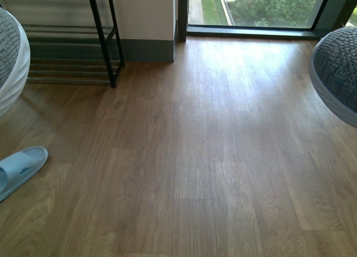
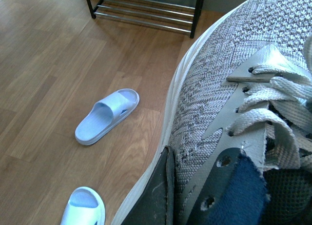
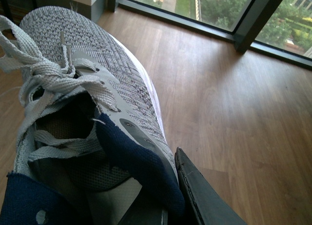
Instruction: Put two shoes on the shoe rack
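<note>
Both shoes are held off the floor. One grey knit sneaker (image 1: 8, 62) shows at the left edge of the front view, the other (image 1: 338, 73) at the right edge. In the left wrist view my left gripper (image 2: 195, 198) is shut on the side of its sneaker (image 2: 219, 83); one dark finger (image 2: 157, 195) presses the outside by the white sole. In the right wrist view my right gripper (image 3: 158, 195) is shut on the collar of its sneaker (image 3: 97, 73), with one dark finger (image 3: 200, 198) outside. The shoe rack (image 1: 103, 39) stands at the far left against the wall, with its rod shelves (image 2: 146, 17) low to the floor.
A light blue slipper (image 1: 19, 168) lies on the wood floor at the near left. The left wrist view shows it (image 2: 107, 116) and a second slipper (image 2: 84, 208). A floor-level window (image 1: 256, 9) with a dark frame spans the far right.
</note>
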`<state>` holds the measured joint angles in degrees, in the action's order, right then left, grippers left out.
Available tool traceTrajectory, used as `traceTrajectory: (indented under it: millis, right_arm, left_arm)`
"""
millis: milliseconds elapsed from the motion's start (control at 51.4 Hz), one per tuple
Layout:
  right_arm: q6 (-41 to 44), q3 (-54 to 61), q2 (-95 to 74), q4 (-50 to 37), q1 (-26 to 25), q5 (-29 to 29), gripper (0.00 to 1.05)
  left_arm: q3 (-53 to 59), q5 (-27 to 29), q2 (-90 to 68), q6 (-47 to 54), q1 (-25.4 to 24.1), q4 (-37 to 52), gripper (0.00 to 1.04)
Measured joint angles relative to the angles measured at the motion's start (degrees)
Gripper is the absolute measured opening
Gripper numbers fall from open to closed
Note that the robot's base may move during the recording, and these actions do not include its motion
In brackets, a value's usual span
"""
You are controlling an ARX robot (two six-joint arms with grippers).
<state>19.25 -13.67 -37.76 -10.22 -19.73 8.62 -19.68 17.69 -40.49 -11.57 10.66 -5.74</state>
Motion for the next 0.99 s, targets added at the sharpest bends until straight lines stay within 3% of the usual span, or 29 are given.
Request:
traceTrajectory:
  millis: [993]
  right_arm:
    - [-0.02, 0.0, -0.02, 0.0, 0.0, -0.24, 0.01]
  left_arm:
    - [0.0, -0.07, 0.0, 0.0, 0.0, 0.0, 0.02]
